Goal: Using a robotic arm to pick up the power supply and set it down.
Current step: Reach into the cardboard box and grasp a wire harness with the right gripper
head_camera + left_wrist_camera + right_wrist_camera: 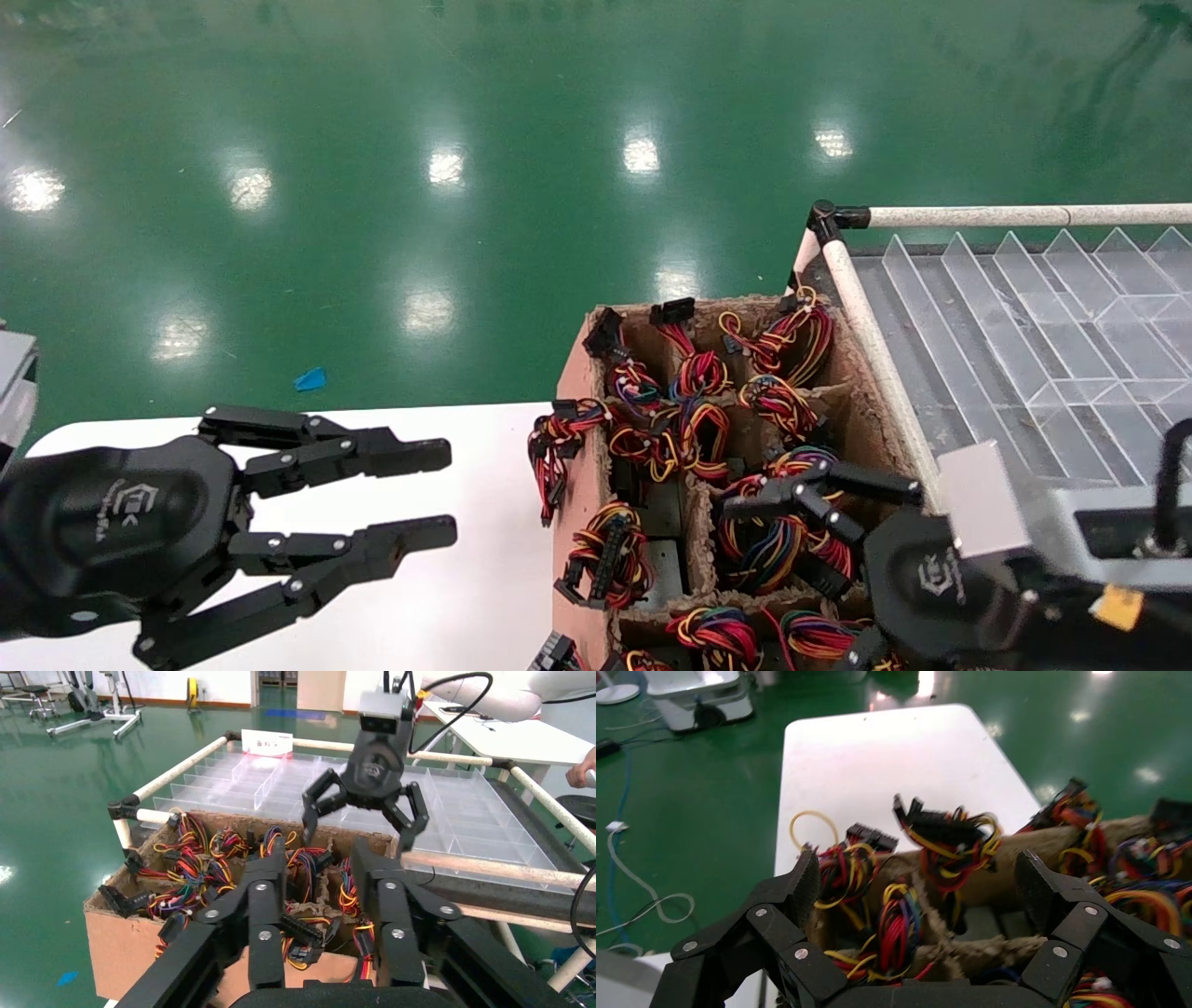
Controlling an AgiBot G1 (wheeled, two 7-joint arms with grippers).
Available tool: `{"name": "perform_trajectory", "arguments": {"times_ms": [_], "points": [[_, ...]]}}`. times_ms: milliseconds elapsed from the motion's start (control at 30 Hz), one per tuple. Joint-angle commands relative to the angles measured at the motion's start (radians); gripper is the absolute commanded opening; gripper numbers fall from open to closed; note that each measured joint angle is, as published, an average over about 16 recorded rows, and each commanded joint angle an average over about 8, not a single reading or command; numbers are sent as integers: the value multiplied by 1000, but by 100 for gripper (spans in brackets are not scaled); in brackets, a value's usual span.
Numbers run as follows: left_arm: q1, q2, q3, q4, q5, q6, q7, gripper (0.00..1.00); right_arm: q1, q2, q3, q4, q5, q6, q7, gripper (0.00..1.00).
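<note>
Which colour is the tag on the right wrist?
Yellow; the tag shows best in the head view, behind the right end effector.

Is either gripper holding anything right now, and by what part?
Nothing is held. The right gripper hangs open over the cardboard box of wired power supplies; the left gripper is open, empty.

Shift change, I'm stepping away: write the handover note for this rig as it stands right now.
Right claw: open, empty, poised over the cardboard box of power supplies, above a compartment full of wire bundles.
Left claw: open, empty, idle over the white table, beside the box.
Done: nothing picked yet.
Left: lower the right claw, grip one supply, lift it out, set it down.
</note>
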Motion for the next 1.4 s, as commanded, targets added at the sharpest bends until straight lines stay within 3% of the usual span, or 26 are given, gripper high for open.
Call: {"name": "perform_trajectory", "arguments": {"times_ms": [33, 100, 533, 1400], "points": [[0, 0, 0, 0, 0, 0, 0, 0, 8, -1, -21, 2, -6, -1, 4, 12], [0, 0, 0, 0, 0, 0, 0, 0, 13, 2, -39, 9, -13, 0, 11, 0], [0, 0, 0, 0, 0, 0, 0, 0, 42, 16, -112, -12, -53, 15, 13, 0], [0, 0, 0, 0, 0, 0, 0, 0, 72, -12, -159, -52, -87, 27, -5, 0]]}}
